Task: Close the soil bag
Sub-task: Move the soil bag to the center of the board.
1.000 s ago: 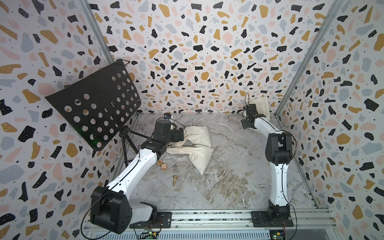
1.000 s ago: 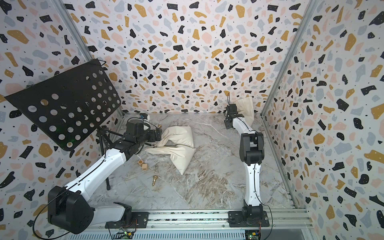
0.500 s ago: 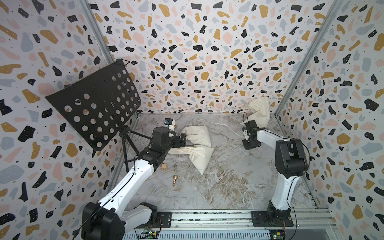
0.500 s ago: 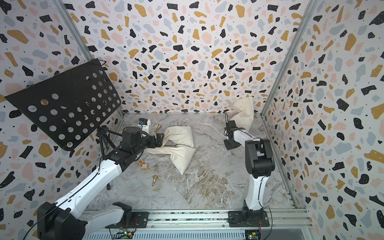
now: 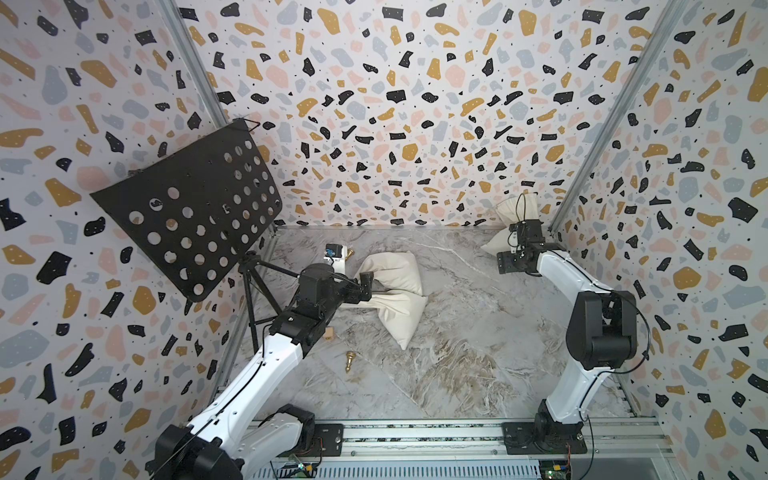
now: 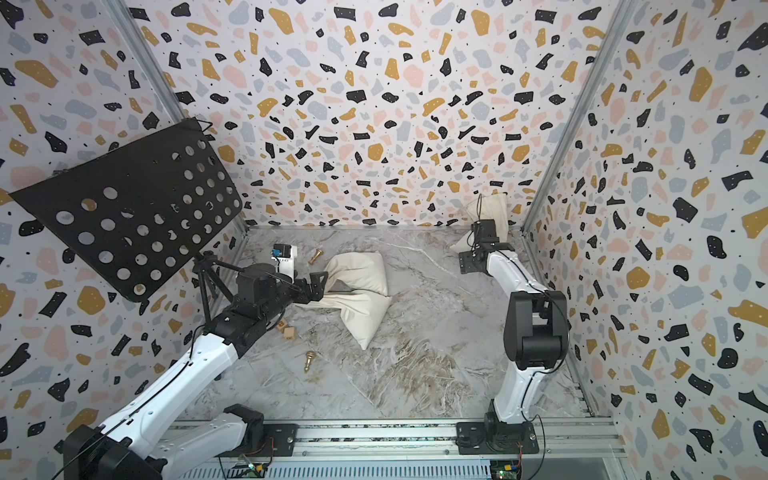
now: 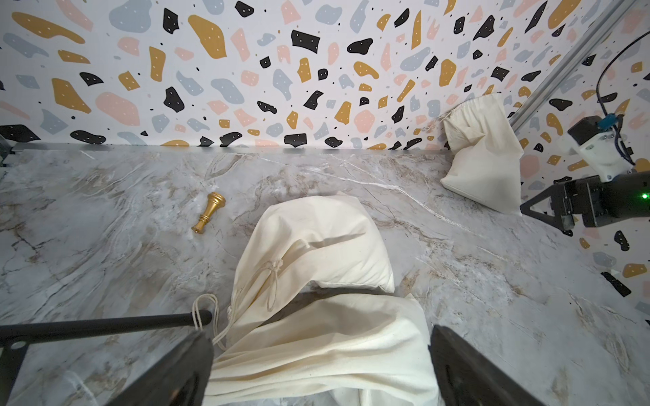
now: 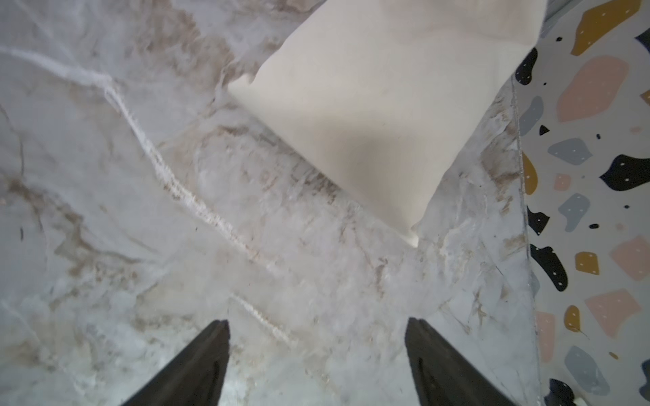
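Cream cloth soil bag (image 7: pixel 316 239) lies inside the spread left claw (image 7: pixel 320 334); right claw (image 8: pixel 316 321) gapes empty; pale cord drawstring (image 7: pixel 271 288) probably needs pinching next.

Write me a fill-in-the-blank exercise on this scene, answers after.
The right claw hangs ___ over bare tabletop.
The left claw straddles the middle bag, one of ___ cream bags in view.
The chess piece beside it is ___-coloured.
The perforated music stand is ___.
Missing: open; three; gold; black.
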You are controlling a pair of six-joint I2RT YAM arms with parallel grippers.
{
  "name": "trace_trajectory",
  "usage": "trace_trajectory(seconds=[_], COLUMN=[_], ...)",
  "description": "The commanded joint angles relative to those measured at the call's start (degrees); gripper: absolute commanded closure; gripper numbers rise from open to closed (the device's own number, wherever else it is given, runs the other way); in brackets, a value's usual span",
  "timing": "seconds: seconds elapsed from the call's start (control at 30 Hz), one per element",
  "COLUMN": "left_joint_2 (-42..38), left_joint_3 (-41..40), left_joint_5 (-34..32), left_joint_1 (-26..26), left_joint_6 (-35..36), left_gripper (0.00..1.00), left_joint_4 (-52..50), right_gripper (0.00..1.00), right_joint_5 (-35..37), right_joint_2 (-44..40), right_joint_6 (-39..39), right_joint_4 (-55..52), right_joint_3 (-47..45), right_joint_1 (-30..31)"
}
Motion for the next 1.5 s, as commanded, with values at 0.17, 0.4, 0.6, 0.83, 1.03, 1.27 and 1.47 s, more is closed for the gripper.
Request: trace_trajectory(seconds=[0.17, 0.4, 0.6, 0.83, 1.03, 1.27, 1.47], left_joint_2=[2.5, 6.7, 8.5, 7.3, 5.3, 3.2, 1.2], left_joint_3=[-0.2, 1.7, 2.8, 1.9, 0.4, -2.4, -4.1], left_joint_5=[1.7, 2.6, 3.5, 4.9, 7.1, 10.3, 9.5], left_joint_1=[-0.4, -0.4, -0.4, -0.3, -0.5, -0.4, -0.5], left_joint_6=[-0.8, -1.1, -1.4, -2.0, -3.0, -5.3, -5.5], left_gripper=[0.00, 0.00, 0.00, 0.00, 0.00, 0.00, 0.00], left_joint_4=[4.2, 4.2, 4.4, 5.4, 6.7, 9.2, 8.6], right_gripper=[0.00, 0.01, 0.30, 0.98, 1.00, 1.00, 0.91], right_joint_5=[-5.6, -19.1, -31.5, -35.7, -34.7, -35.9, -29.1], right_joint_2=[12.3, 22.6, 28.7, 17.9, 2.7, -10.9, -20.6], right_joint_6=[9.1, 9.9, 8.9, 4.3, -0.7, 3.9, 13.6], right_joint_4=[1.9, 1.6, -3.5, 3.2, 7.2, 18.9, 16.8], right_joint_3=[13.8, 24.1, 26.7, 8.4, -8.4, -26.6, -40.1], right_joint_1=[-7.4, -10.6, -10.6, -9.6, -2.1, 10.5, 18.1])
